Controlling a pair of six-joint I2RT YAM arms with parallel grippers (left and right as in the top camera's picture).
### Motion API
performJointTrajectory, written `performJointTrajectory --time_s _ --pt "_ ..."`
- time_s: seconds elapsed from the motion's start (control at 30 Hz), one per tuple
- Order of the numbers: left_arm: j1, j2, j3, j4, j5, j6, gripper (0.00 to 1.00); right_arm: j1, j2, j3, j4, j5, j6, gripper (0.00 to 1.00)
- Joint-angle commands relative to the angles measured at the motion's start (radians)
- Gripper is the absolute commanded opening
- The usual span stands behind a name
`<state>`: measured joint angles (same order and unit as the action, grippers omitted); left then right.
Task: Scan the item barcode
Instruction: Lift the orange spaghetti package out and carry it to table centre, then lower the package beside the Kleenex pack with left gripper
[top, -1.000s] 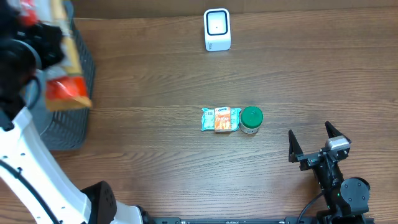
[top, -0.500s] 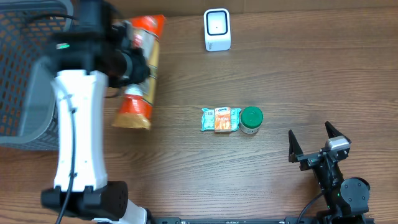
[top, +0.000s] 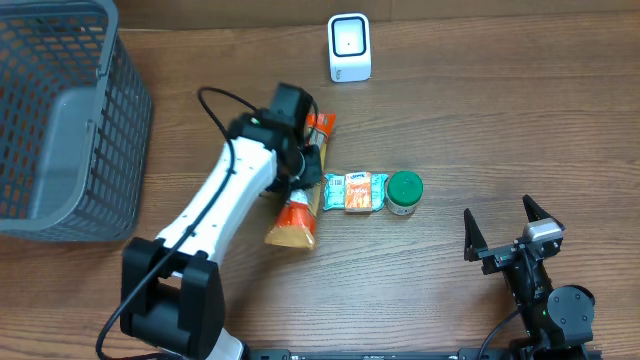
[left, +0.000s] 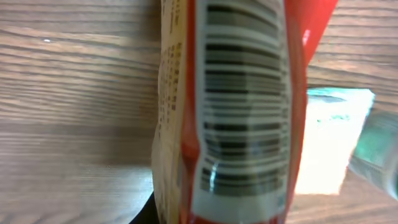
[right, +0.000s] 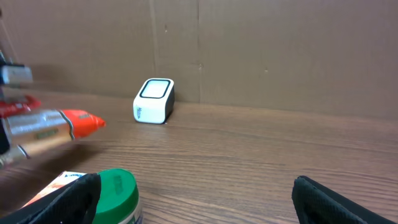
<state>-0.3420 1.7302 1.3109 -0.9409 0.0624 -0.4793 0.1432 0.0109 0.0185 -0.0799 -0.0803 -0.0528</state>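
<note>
At the counter (top: 500, 110) middle, the left gripper (top: 303, 165) clamps a snack bag (top: 293, 222) (barcode (left: 245, 93) visible); the right gripper (top: 498, 214) gapes wide

White left arm (top: 215, 205) with black cable (top: 201, 97); black-and-silver right gripper (top: 498, 212)

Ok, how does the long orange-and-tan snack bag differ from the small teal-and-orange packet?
The long orange-and-tan snack bag is clamped in the left gripper; the small teal-and-orange packet lies free on the table beside the green-lidded jar. The bag is far longer than the packet. Seen from overhead, the bag runs roughly top to bottom, the packet sideways. Both are printed packs with some orange.
</note>
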Motion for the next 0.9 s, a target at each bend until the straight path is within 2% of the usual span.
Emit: performJointTrajectory --time_s 0.0,0.13,0.33,0.43,0.53,0.67,0.7,0.77,0.87 --pt "-0.037 -0.026 -0.048 0.069 -0.094 -0.069 0.04 -0.008 -0.008 -0.011 0.003 -0.003 -0.004 1.0" --pt "-0.051 -0.026 -0.103 0.127 -0.171 -0.11 0.04 -0.008 -0.008 -0.011 0.003 -0.003 -0.004 1.0" --pt "-0.051 -0.019 -0.177 0.222 -0.173 -0.139 0.05 -0.008 -0.008 -0.011 0.003 -0.003 -0.004 1.0" --pt "-0.051 -0.015 -0.209 0.256 -0.172 -0.139 0.1 -0.008 -0.008 -0.011 0.003 -0.003 -0.004 1.0" --pt "-0.051 -0.015 -0.233 0.283 -0.17 -0.138 0.29 -0.008 -0.008 -0.011 0.003 -0.003 -0.004 1.0" --pt "-0.051 -0.015 -0.238 0.287 -0.169 -0.126 0.72 -0.008 -0.008 -0.011 0.003 -0.003 -0.004 1.0" --pt "-0.051 -0.015 -0.238 0.287 -0.169 -0.127 0.79 -0.008 -0.008 -0.011 0.003 -0.003 -0.004 1.0" --pt "-0.051 -0.015 -0.238 0.287 -0.167 -0.126 0.87 -0.008 -0.008 -0.011 0.003 -0.003 -0.004 1.0" --pt "-0.051 -0.015 -0.238 0.287 -0.166 -0.127 0.89 -0.008 -0.008 -0.011 0.003 -0.004 -0.004 1.0"
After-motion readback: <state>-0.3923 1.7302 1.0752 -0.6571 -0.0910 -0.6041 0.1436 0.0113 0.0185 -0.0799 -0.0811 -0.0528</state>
